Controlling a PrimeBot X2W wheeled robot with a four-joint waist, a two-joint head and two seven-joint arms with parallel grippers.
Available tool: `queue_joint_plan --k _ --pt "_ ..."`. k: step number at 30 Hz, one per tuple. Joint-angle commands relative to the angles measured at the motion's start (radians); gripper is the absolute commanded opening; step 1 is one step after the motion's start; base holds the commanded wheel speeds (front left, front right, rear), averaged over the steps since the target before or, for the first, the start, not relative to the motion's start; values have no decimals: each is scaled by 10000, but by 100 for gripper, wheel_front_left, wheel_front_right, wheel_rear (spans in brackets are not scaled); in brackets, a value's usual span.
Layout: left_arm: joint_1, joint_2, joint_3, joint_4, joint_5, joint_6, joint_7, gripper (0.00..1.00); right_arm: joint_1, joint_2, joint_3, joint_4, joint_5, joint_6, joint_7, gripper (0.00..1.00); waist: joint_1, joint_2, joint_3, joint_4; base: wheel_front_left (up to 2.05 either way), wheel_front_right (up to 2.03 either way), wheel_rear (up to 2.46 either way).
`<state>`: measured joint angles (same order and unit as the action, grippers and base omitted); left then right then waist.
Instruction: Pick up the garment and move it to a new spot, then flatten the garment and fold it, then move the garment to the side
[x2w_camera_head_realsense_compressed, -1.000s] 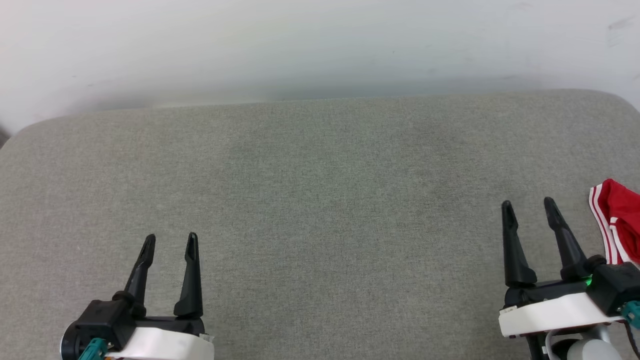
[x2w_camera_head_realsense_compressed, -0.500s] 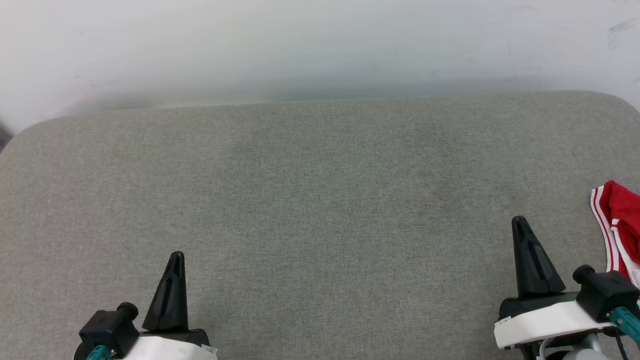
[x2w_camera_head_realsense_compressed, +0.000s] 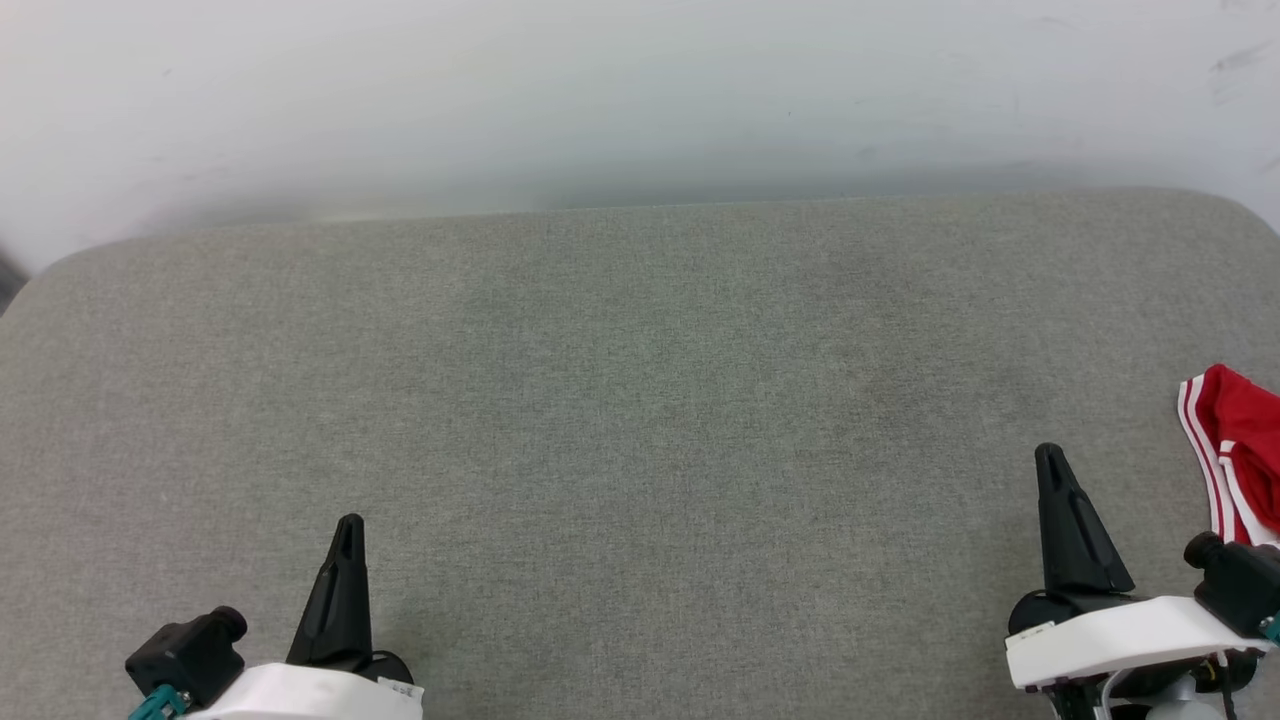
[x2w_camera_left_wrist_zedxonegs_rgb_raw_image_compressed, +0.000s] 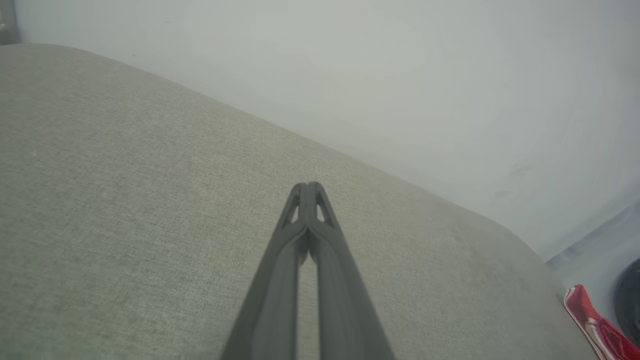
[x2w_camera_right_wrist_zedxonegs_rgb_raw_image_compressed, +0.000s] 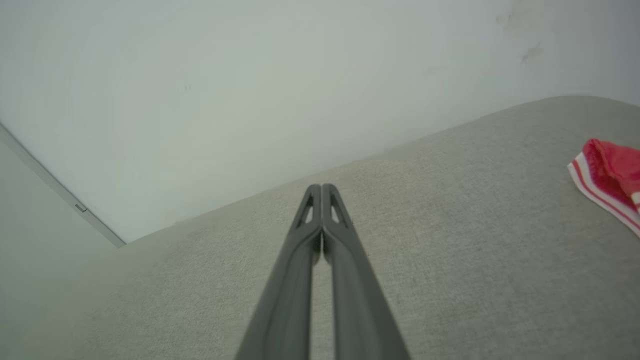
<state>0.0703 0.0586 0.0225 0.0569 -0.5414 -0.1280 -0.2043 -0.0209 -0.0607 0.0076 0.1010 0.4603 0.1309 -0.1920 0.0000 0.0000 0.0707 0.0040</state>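
Both clenched on nothing: left end effector (x2w_camera_head_realsense_compressed: 347, 530), right end effector (x2w_camera_head_realsense_compressed: 1050, 462). Garment (x2w_camera_head_realsense_compressed: 1240, 440) lies just right of the right one, at surface (x2w_camera_head_realsense_compressed: 640, 400) edge. Risk: I reach w/o opening, shove it off.

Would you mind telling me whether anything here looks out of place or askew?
The garment lies bunched at the grey surface's right edge, running out of the head view, rather than spread flat. Nothing looks spilled or damaged.
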Motion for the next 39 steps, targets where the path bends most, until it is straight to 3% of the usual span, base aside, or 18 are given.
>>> queue_joint_plan --k 1,39 --pt "-334 107 4 -44 -507 3 93 0 -266 -112 -29 -72 555 1 79 0 0 0 -13 -1 0 0 0" --pt "-1033 241 129 830 -5476 -20 1290 0 -570 -251 -272 598 5889 0 1214 0 0 0 -240 -14 0 0 0"
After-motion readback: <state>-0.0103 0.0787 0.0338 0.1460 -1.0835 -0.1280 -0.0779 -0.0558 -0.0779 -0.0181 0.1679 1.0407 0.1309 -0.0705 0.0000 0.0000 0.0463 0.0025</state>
